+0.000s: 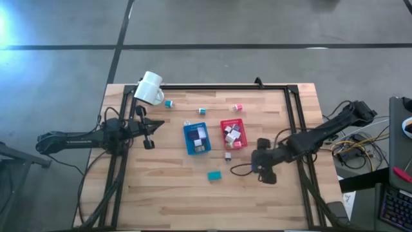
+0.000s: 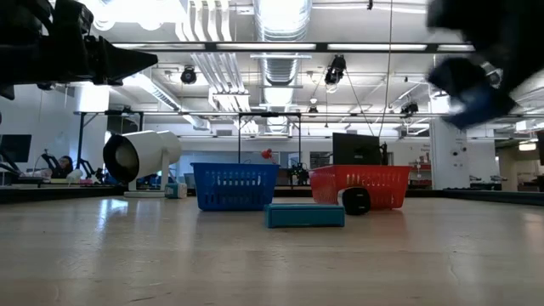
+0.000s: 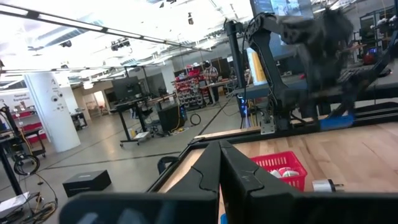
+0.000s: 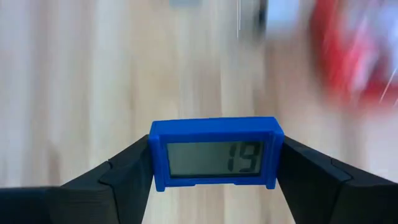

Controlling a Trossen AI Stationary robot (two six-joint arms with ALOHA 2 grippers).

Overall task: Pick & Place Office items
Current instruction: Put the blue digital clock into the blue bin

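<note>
The right gripper [image 4: 214,163], raised over the table's near right part, holds a small blue digital clock [image 4: 215,154] clamped across its ends between wide-set jaws. A teal block [image 1: 214,174] lies loose on the bare wood nearest the front edge, with a small grey item [image 1: 228,155] just beyond it, beside the red tray [image 1: 223,125]. Several items already sit in the red tray and in the blue tray [image 1: 188,142] alongside it, so the sorting appears partly done. Farther back, three small pieces [image 1: 201,111] remain scattered on the wood near the tipped white mug [image 1: 150,88]. The left gripper [image 1: 150,133] waits, jaws closed and empty, at the table's left side. In the right wrist view the table beneath the clock is smeared, so the drop point cannot be read. Contents of both trays are too small to count, and the low view hides them behind the tray walls.
</note>
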